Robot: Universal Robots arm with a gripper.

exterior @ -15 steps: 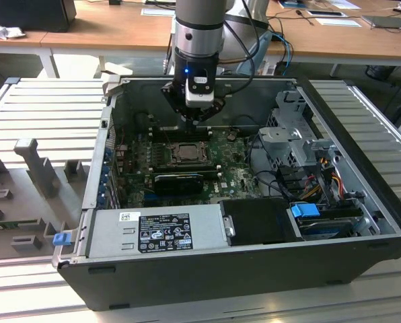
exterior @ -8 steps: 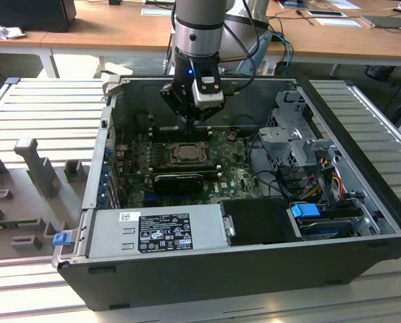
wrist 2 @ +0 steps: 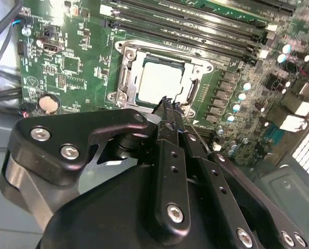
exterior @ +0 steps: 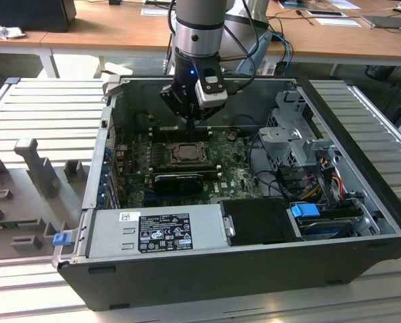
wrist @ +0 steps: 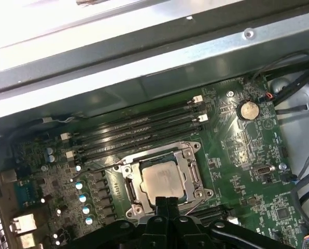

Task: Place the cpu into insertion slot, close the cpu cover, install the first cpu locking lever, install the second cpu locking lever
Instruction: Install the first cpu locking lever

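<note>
Cpu [wrist 2: 162, 79] lying flat beneath lowered cpu cover [wrist 2: 127, 78] on green motherboard [wrist 2: 71, 62]; gripper [wrist 2: 169, 104] fingers pressed together above the cover.

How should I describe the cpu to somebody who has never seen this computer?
Inside the open computer case, find the green motherboard. Beside its long black memory slots is a metal-framed insertion slot holding the cpu. It is the only flat, pale silvery square there.

Labels [exterior: 165, 233] on the grey power supply [exterior: 208, 235], print (black and white) not legible
</note>
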